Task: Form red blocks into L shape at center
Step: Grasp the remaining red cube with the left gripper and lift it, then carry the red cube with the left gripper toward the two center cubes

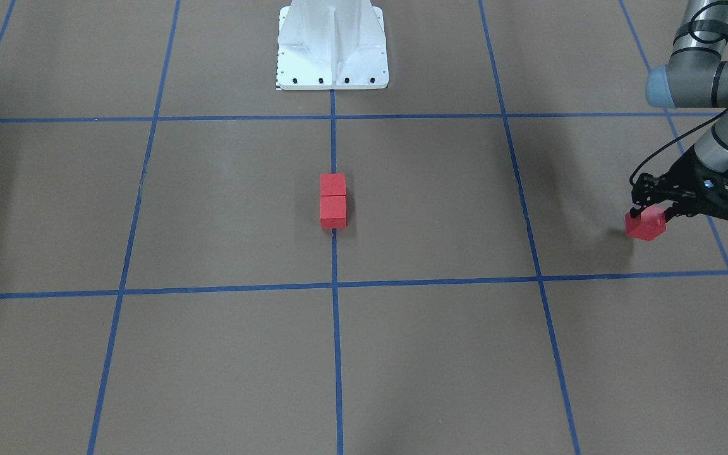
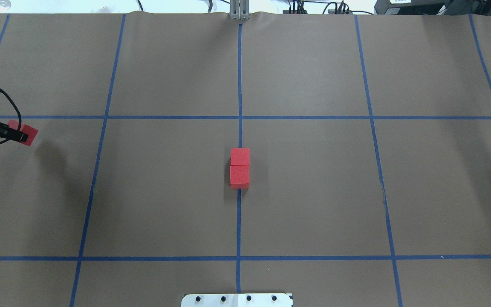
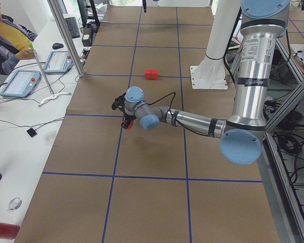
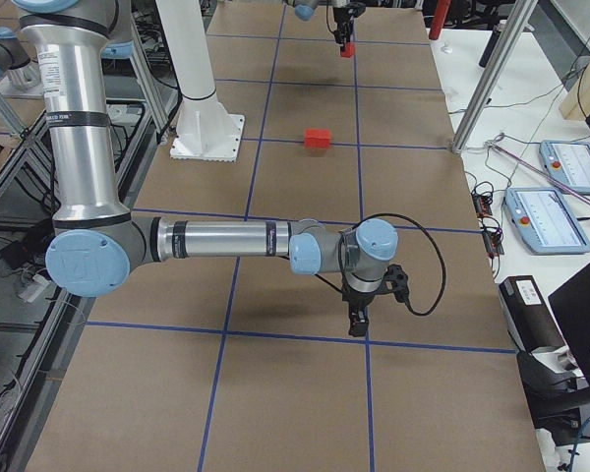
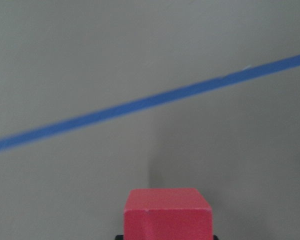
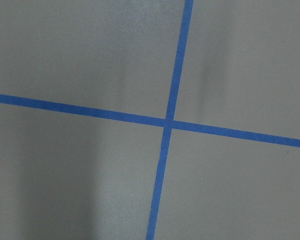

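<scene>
Third red block (image 1: 646, 227) is clamped, skewed, in the left gripper (image 1: 652, 215), well apart from the touching pair (image 1: 332, 201) at center (image 1: 334, 243); the pair could be nudged out of line at set-down.

Right pincer (image 4: 358, 327): opening indiscernible.

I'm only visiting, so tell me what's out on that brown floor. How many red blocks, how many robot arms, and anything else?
Red blocks: 3, two touching at the middle, one held in the jaws of the left arm.
Robot arms: 2, that one and the right arm.
White base: 1.
Total: 6.
</scene>
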Available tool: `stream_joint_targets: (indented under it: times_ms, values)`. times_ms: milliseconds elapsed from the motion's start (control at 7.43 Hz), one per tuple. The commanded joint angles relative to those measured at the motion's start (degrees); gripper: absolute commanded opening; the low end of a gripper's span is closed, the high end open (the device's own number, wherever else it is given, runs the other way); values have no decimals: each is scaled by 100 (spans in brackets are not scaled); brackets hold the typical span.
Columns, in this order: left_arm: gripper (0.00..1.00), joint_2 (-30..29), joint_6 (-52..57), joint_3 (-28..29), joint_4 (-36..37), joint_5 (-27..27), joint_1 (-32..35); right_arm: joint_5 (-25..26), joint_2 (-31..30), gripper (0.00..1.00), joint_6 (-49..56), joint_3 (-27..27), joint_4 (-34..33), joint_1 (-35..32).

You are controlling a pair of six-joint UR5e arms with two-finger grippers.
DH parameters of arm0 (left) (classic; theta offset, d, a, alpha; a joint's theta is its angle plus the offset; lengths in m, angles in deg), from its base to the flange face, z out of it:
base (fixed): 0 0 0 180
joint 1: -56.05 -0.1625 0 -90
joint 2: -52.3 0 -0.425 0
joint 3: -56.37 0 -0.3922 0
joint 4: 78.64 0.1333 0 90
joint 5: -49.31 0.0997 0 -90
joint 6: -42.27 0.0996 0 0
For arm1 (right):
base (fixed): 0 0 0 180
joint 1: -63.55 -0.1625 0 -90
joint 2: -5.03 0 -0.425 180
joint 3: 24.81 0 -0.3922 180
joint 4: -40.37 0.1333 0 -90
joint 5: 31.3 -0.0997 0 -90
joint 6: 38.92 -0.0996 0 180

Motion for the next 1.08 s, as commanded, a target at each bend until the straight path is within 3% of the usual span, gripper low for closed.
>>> stream_joint_targets:
  times_ms: [0, 269, 538, 673, 807, 942]
  values:
    - [0, -809, -27, -192, 48, 25, -523, 3, -5, 100, 0, 19, 0, 0]
    - [0, -1285, 43, -193, 101, 43, -973, 3, -40, 100, -9, 28, 0, 0]
    - [0, -1577, 226, -219, 1073, 52, -1437, 21, -66, 100, -18, 28, -9, 0]
    - [0, -2030, 575, -167, 1634, -279, -1536, 21, -110, 100, -18, 28, 0, 0]
    - [0, -2635, 614, -53, 2501, -1161, -1537, 21, -154, 100, 17, 19, 0, -26]
    - [0, -2954, 614, 61, 2779, -1613, -1537, 4, -215, 100, 44, -7, 0, -183]
